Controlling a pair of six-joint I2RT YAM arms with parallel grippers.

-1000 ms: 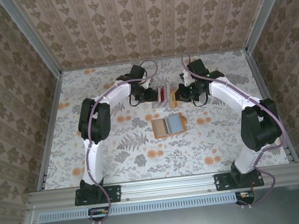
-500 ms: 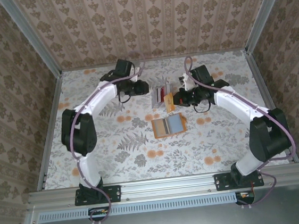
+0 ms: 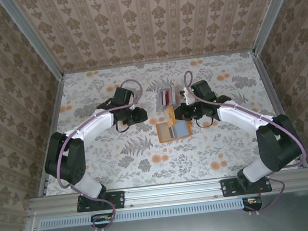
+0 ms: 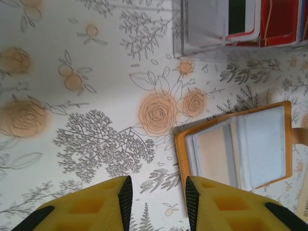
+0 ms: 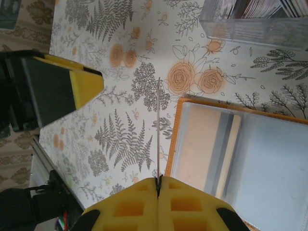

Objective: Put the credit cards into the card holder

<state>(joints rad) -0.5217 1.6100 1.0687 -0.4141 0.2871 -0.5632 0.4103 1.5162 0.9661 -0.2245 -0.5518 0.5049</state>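
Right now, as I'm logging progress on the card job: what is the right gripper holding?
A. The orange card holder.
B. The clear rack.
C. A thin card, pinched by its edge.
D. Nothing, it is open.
C: in the right wrist view the right gripper is shut on a thin card seen edge-on, while the card holder lies open on the table.

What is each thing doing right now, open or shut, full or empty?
card holder: open, lying flat
clear rack: cards standing in it
left tool: open, nothing in it
right tool: shut on the credit card
credit card: pinched, not yet in card holder
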